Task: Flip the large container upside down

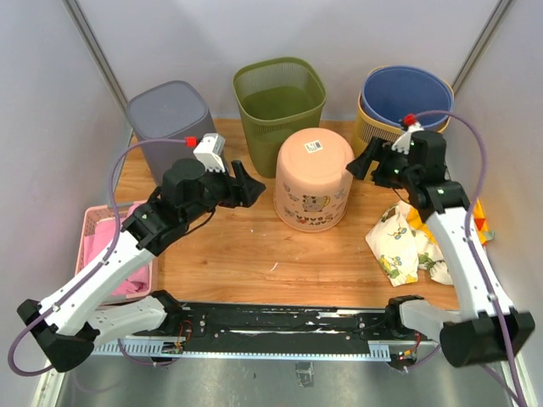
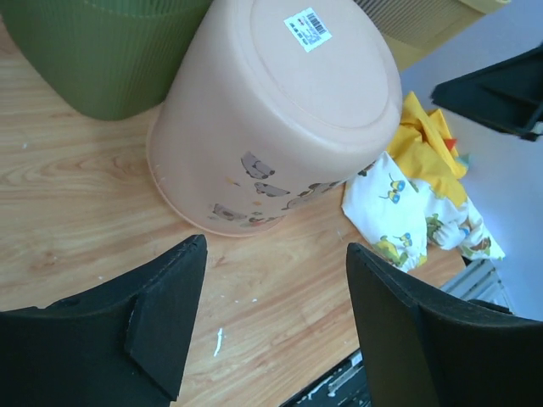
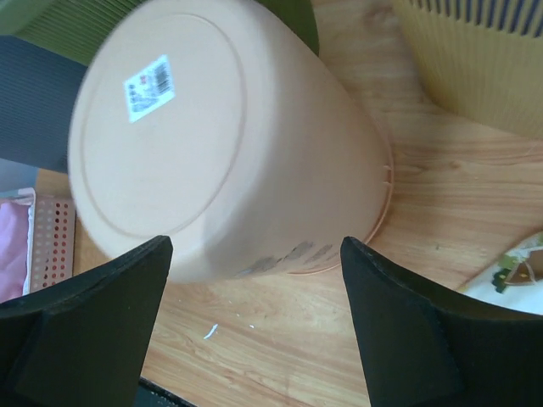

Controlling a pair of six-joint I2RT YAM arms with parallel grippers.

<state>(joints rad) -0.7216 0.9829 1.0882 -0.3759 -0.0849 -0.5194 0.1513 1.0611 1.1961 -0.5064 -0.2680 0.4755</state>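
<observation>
The large container is a peach-pink plastic bucket (image 1: 312, 179) with cartoon prints. It stands upside down on the wooden table, rim down, its flat base with a barcode sticker facing up. It also shows in the left wrist view (image 2: 271, 119) and the right wrist view (image 3: 229, 144). My left gripper (image 1: 248, 187) is open and empty, just left of the bucket and apart from it. My right gripper (image 1: 366, 162) is open and empty, just right of the bucket's top, not touching it.
A green slatted bin (image 1: 280, 97) stands behind the bucket, a grey bin (image 1: 170, 119) at back left, and a yellow basket holding a blue tub (image 1: 405, 102) at back right. A printed cloth (image 1: 411, 242) lies at right. A pink basket (image 1: 114, 246) sits at left.
</observation>
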